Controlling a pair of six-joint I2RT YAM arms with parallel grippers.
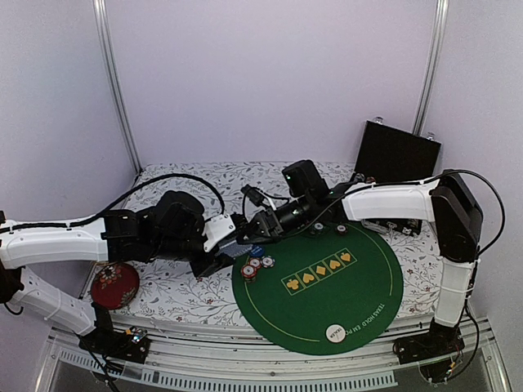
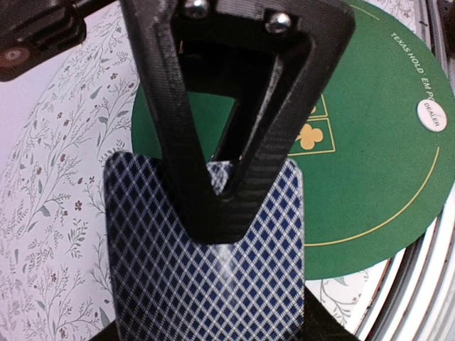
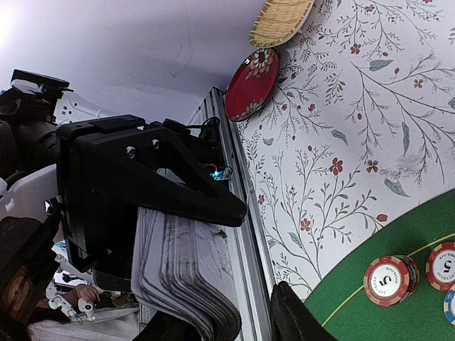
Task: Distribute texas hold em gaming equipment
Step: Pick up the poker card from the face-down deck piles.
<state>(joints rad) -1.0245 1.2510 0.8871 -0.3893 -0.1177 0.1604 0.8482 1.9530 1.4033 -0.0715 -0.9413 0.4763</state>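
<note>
1. Down at the near rim of the green felt mat (image 1: 359,286), the white dealer button (image 1: 335,332) lies alone, just inside the yellow line.
2. Off to the left, well apart from the mat, a red round cushion (image 1: 114,285) sits on the floral-covered surface (image 1: 176,290). The right wrist view catches a woven straw basket (image 3: 281,20) just beside it.
3. Up at the mat's left edge, a red-white chip stack (image 1: 252,267) stands with a second red-white chip (image 1: 267,261) just beside it.
4. Just past those chips, the left tool (image 2: 215,220) is part open around the deck of playing cards (image 2: 206,284). The blue diamond back faces its camera, and the deck is held over the line where the floral cloth meets the mat. From the right wrist view, the stacked card edges fan slightly under the black finger.
5. Coming in from the right, the right tool (image 1: 252,231) meets the deck with its fingers spread apart, and the deck's lower corner shows between them. I cannot tell whether a finger touches a card.
6. Farther back, a green chip (image 1: 319,228) and its neighbour chip (image 1: 341,229) lie near each other at the mat's far rim.
7. Farthest of all, a black case (image 1: 396,153) stands upright in the back right corner.
</note>
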